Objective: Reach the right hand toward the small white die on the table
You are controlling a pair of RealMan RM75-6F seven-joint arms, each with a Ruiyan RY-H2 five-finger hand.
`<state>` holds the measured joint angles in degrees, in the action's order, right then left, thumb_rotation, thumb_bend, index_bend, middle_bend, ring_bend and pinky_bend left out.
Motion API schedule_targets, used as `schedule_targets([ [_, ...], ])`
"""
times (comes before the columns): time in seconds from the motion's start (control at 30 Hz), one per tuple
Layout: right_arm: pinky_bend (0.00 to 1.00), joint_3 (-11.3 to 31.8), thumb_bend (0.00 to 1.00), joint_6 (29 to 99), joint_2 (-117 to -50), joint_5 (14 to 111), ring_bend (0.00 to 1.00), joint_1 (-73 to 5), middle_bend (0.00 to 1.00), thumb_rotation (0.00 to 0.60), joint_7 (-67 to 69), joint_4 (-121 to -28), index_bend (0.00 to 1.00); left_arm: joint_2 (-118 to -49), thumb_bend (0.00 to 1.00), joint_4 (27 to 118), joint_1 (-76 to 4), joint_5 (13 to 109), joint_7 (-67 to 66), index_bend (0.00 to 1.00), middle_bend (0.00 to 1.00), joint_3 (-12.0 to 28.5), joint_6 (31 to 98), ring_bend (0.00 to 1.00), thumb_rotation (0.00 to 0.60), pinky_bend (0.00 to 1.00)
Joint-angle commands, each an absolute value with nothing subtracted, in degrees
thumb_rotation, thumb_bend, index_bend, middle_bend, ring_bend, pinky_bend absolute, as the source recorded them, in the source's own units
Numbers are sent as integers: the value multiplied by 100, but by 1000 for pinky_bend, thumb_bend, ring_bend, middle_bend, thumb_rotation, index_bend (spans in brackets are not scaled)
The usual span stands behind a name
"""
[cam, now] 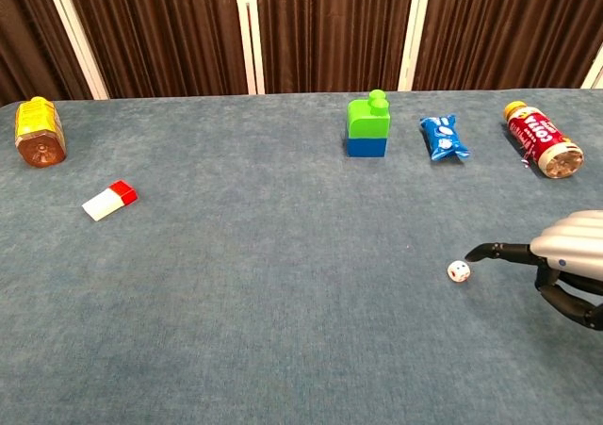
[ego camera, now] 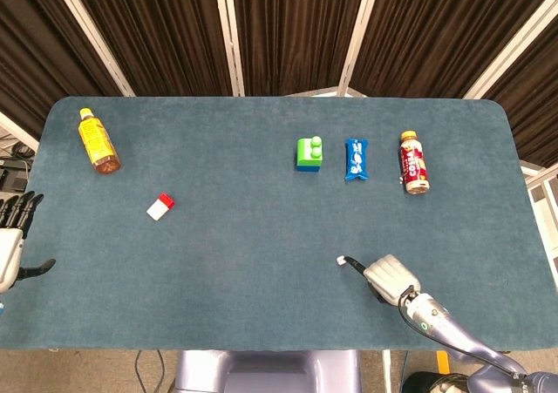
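The small white die point(cam: 459, 271) lies on the blue-grey table point(cam: 283, 331) toward the near right; in the head view the die point(ego camera: 340, 260) is a tiny white speck. My right hand point(cam: 565, 267) is down just right of it, holding nothing. One dark finger point(cam: 490, 252) stretches out toward the die and ends a short gap from it, while the other fingers hang bent below. From above, the right hand point(ego camera: 390, 277) shows its white back. My left hand point(ego camera: 12, 239) hovers at the table's left edge with its fingers spread, empty.
Along the far side stand a green-and-blue block point(cam: 366, 129), a blue snack packet point(cam: 443, 138) and a red bottle point(cam: 543, 139) lying down. An orange bottle point(cam: 40, 133) lies far left, with a white-and-red eraser point(cam: 108, 200) nearer.
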<state>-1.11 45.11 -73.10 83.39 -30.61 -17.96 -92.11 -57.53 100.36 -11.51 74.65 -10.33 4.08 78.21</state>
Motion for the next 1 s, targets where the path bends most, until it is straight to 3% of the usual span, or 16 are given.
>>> schedule_targets([
  [0.03,1000,-127,759,4512,-7335,8309,789,-3080,760,600,-1807,-9183,0,-5749,0,10046,-1149,7474,-1027,0,0,409,7813,0,600,0],
  [0.53,1000,-264,760,4490,-7444,8154,789,-3174,760,600,-2037,-9209,0,-5756,0,10012,-1158,7415,-1004,0,0,437,7707,0,600,0],
  [1.0,1000,-614,759,4913,-7249,8837,789,-3089,762,600,-2231,-9784,0,-5761,0,10040,-1143,7453,-1026,0,0,434,7707,0,600,0],
])
